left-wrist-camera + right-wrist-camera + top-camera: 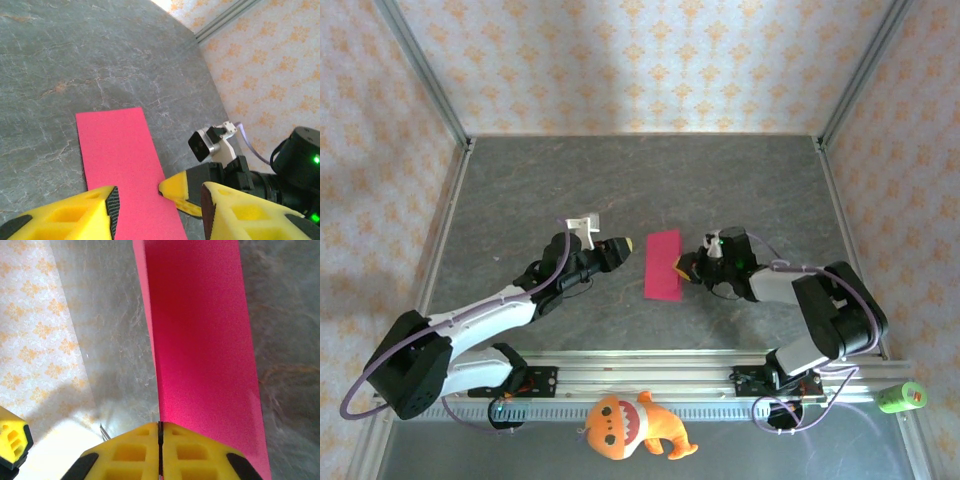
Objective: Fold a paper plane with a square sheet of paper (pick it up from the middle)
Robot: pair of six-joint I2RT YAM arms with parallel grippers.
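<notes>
- Location — the square sheet of paper (663, 264), folded narrow, lies between the grippers.
- Grip: right gripper (161, 440), 2 fingers together, pinches its edge; left gripper (159, 210) stands apart.
- Risk — we judge a lone pull skews the crease.

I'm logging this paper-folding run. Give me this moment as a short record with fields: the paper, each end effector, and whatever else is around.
paper: pink sheet, a narrow rectangle on the grey table
left end effector: open, pointed at the sheet, holding nothing
right end effector: shut, seemingly clamped on the sheet's edge
other items: orange plush toy between the arm bases, and green cylinder to the right of them
</notes>
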